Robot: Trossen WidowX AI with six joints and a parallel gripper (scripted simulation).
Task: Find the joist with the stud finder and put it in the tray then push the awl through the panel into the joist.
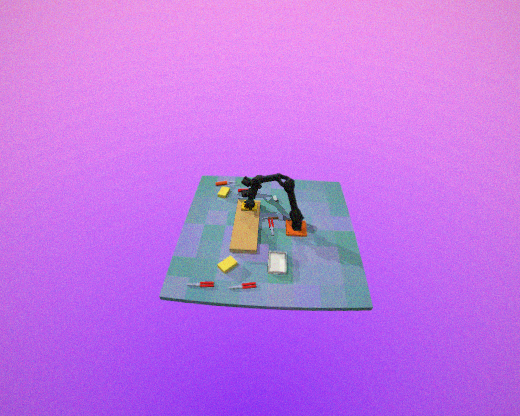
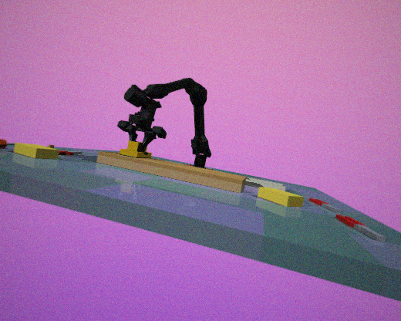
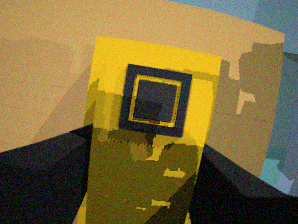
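Note:
The yellow stud finder (image 2: 126, 153) (image 3: 107, 57) is at the far end of the wooden panel (image 1: 245, 232) (image 2: 172, 170) (image 3: 45, 90), its base on or very close to the top face. Its square display is dark in the wrist view. My gripper (image 1: 249, 204) (image 2: 138, 146) (image 3: 145, 136) is shut on the stud finder's raised body, one finger at each side. The white tray (image 1: 277, 263) stands right of the panel's near end. Several handled tools lie about; I cannot tell which is the awl. The joist is hidden.
Yellow blocks lie beyond the panel's far end (image 1: 224, 192) (image 2: 35, 150) and near end (image 1: 227, 264) (image 2: 280, 197). Red-handled tools (image 1: 207, 284) (image 1: 249, 285) lie at the front; another (image 1: 271, 223) lies between panel and orange base (image 1: 296, 231). An orange-handled tool (image 1: 221, 183) lies at the back.

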